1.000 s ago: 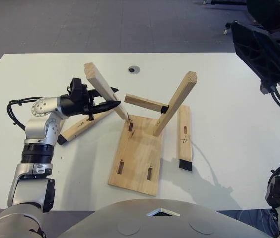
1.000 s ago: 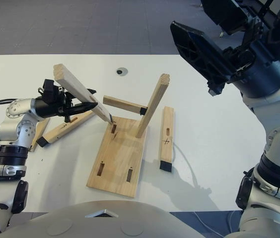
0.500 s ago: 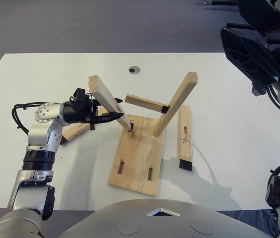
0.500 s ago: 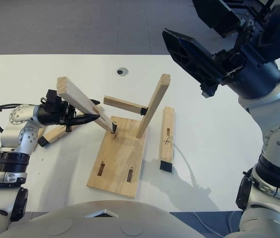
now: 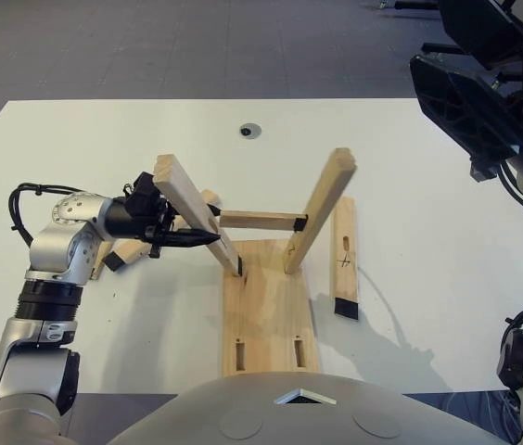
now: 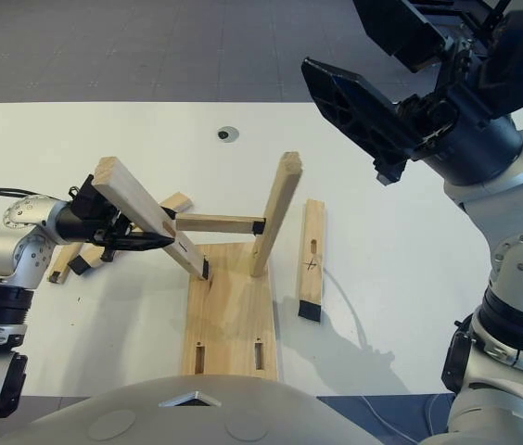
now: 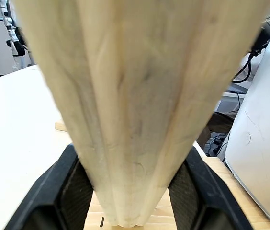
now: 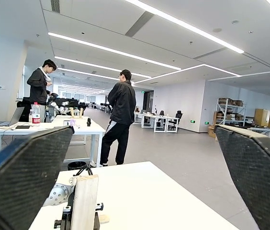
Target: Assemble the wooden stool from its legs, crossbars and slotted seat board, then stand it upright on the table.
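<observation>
The slotted seat board (image 5: 266,315) lies flat near the table's front edge. Two wooden legs stand in its far slots. The left leg (image 5: 192,209) leans away to the left, and the right leg (image 5: 322,209) leans to the right. A crossbar (image 5: 257,221) runs level between them. My left gripper (image 5: 192,238) is shut on the left leg (image 7: 135,96) about halfway up, its black fingers (image 7: 73,191) on either side. My right gripper (image 6: 387,56) hangs high above the table's right side, wide open and holding nothing.
A loose leg (image 5: 345,255) with a slot and a black end lies on the table right of the board. Another loose wooden piece (image 5: 124,252) lies left of the board, behind my left gripper. A small round hole (image 5: 249,131) marks the far middle of the table.
The board with both legs has turned and slid toward the table's front edge. My left gripper went with its leg, the crossbar now lies level, and the raised right arm shifted slightly left.
</observation>
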`<act>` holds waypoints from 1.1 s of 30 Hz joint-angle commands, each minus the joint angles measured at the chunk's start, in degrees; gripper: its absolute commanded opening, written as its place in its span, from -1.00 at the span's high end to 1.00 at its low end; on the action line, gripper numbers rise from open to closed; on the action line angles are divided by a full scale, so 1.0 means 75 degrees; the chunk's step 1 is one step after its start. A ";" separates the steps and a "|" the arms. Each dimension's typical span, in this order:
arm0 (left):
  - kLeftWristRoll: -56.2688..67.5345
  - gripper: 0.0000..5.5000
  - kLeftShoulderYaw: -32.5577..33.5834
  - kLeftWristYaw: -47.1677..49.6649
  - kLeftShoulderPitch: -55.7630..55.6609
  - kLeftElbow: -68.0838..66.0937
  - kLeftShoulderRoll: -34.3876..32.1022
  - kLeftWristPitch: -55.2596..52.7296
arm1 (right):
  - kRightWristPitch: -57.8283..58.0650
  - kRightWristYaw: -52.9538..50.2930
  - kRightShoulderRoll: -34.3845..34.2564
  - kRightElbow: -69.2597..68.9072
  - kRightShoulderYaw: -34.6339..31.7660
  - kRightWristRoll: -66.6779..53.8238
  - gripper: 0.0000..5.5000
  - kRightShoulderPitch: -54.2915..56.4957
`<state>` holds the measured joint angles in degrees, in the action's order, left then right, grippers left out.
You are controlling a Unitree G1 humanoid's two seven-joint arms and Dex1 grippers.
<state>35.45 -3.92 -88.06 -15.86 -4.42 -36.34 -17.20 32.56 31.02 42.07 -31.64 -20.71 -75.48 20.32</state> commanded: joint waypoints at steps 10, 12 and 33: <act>0.0073 0.26 -0.0396 -0.0270 0.0334 -0.0015 -0.0001 -0.0482 | 0.0298 0.0201 0.0210 0.0097 0.0016 -0.0053 -0.96 0.0177; 0.0150 0.26 -0.0355 -0.0238 0.0159 -0.0270 0.0087 -0.0602 | 0.0313 0.0204 0.0185 0.0092 0.0070 -0.0033 -0.96 0.0202; -0.0244 0.26 -0.1119 -0.0134 -0.0410 -0.0001 -0.0110 -0.1336 | 0.0288 0.0061 0.0075 -0.0196 0.0447 0.0197 -0.96 0.0307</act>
<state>34.68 -8.15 -86.94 -21.12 -5.00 -37.68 -23.74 34.34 31.50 42.69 -32.51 -17.84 -74.25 21.14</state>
